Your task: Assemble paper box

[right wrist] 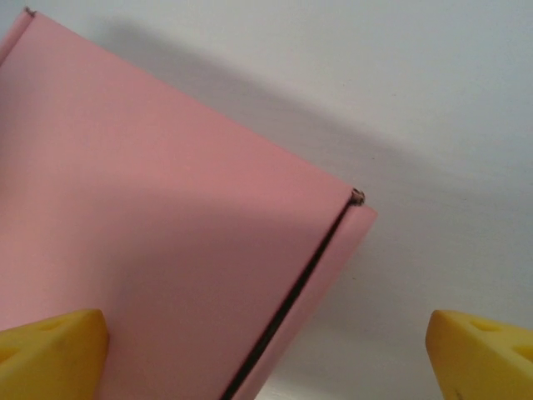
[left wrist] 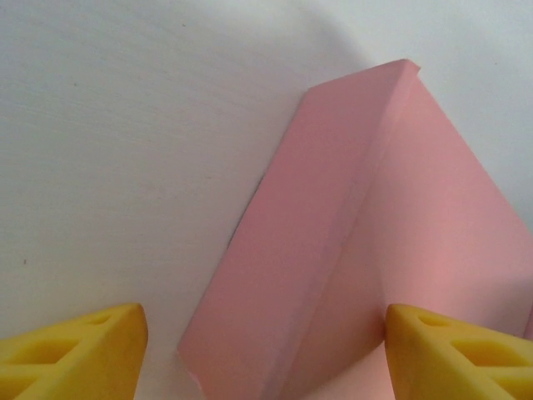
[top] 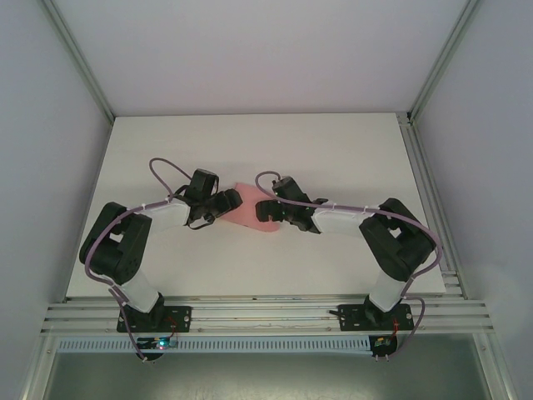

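A white matte table (top: pixel 250 142) bears the pink paper box (top: pixel 250 214), which rests directly on its surface and throws a soft shadow onto the white just beside the paper box, the table's far edge lying well beyond it.

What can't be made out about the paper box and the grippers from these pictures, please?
Top external view: the left gripper and right gripper cover much of the paper box; its folding is too small to read.
Left wrist view: the box runs off the right and bottom edges.
Right wrist view: the box runs off the left and bottom edges; its dark slit hides the inside.
Whether either gripper touches the box: unclear.
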